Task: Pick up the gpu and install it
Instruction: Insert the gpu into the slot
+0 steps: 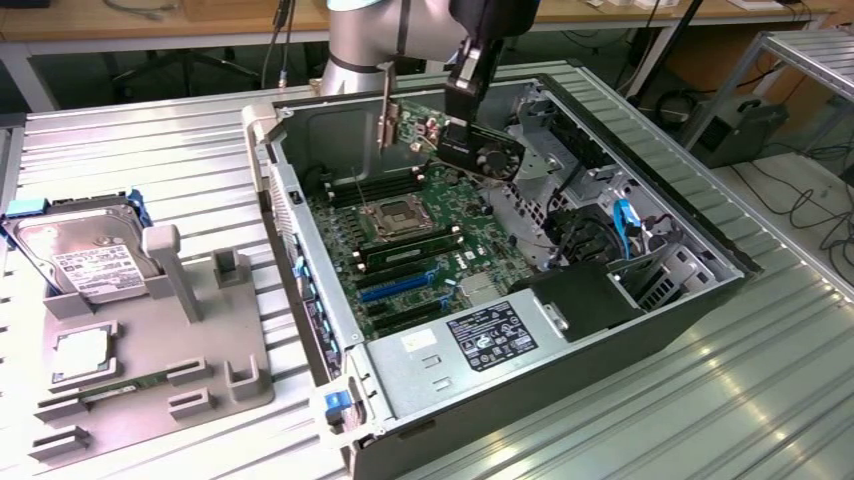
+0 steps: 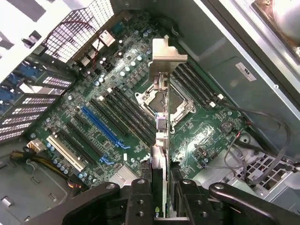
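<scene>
The gpu [image 1: 470,143] hangs tilted in the air over the open computer case [image 1: 300,330], above the far end of the green motherboard [image 1: 414,240]. It is a thin card with a black fan face and a long silvery end bracket [image 1: 387,110]. My gripper [image 1: 465,112] is shut on its upper edge. In the wrist view the gpu [image 2: 161,136] shows edge-on between my fingers [image 2: 140,199], its bracket [image 2: 167,54] pointing away toward the case wall. My gripper [image 2: 161,204] is over the motherboard, with the blue slot [image 2: 105,126] off to one side of the card.
At the exterior view's left a grey holder [image 1: 200,370] carries a silver hard drive [image 1: 80,255], a processor [image 1: 83,350] and a green memory stick [image 1: 127,385]. Inside the case are a power supply [image 1: 487,335], drive cages [image 1: 654,275] and loose cables [image 2: 262,140].
</scene>
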You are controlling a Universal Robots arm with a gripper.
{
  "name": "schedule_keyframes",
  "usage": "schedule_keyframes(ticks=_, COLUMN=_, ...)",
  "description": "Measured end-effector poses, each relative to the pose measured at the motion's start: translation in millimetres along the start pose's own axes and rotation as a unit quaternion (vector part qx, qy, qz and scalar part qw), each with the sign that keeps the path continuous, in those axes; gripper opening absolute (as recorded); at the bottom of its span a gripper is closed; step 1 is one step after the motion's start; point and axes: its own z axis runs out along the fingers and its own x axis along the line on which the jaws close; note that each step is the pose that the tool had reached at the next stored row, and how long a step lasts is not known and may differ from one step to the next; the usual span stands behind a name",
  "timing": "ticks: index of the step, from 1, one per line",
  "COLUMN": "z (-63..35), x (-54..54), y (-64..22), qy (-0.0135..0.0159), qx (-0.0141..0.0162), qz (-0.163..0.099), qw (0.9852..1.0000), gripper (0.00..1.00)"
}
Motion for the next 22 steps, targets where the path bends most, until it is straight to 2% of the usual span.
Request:
schedule_keyframes(ticks=6, z=0.0, x=0.0, y=0.0, qy=0.0001, qx=-0.0007, qz=-0.029, qw=0.9996, gripper=0.26)
schedule_keyframes(ticks=11, z=0.0, x=0.0, y=0.0, qy=0.0001, qx=-0.0013, qz=-0.052, qw=0.9986, gripper=0.26)
schedule_keyframes(ticks=17, z=0.0, x=0.0, y=0.0, qy=0.0002, qx=-0.0022, qz=-0.089, qw=0.9960, gripper=0.26)
schedule_keyframes(ticks=22, z=0.0, x=0.0, y=0.0, qy=0.0003, qx=-0.0029, qz=-0.116, qw=0.9932, gripper=0.26)
